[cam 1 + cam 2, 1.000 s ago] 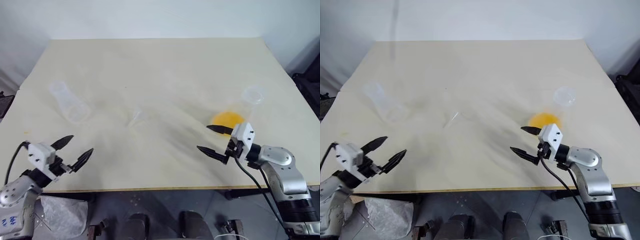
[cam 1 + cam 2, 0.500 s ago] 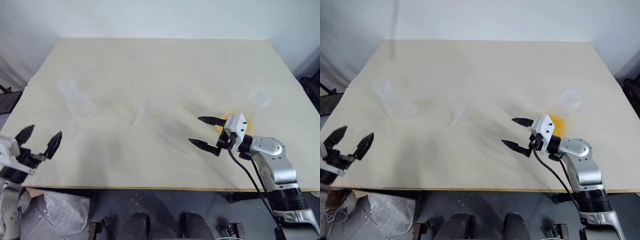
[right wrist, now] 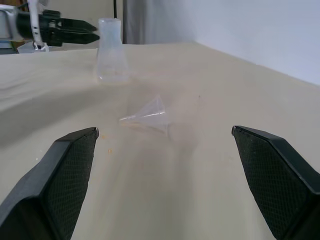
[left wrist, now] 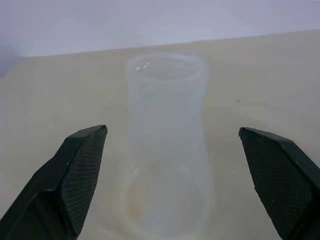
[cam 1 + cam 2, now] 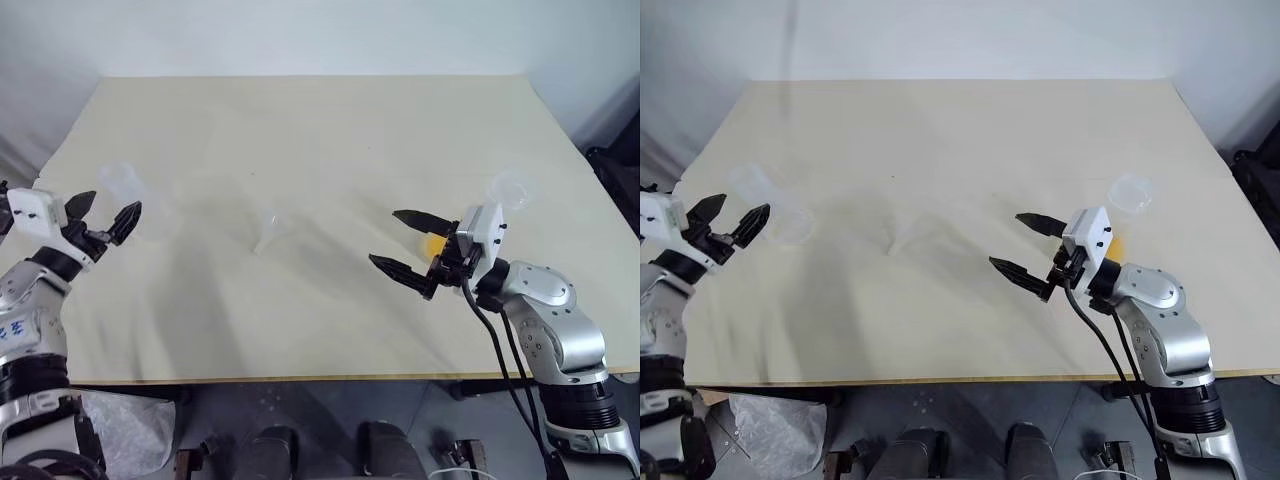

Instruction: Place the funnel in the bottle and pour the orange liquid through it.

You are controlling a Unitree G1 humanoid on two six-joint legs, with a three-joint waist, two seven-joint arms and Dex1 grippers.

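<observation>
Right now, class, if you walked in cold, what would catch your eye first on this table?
The splash of orange liquid in a clear flask on the table's right side, just behind the open right gripper. Then the open left gripper raised beside the empty bottle at the left, and the funnel lying on its side between them.

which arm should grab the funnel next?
Right, probably. The right gripper is open and aimed at the funnel, which lies on its side mid-table, framed in the right wrist view. The left gripper, also open, faces the empty bottle instead.
</observation>
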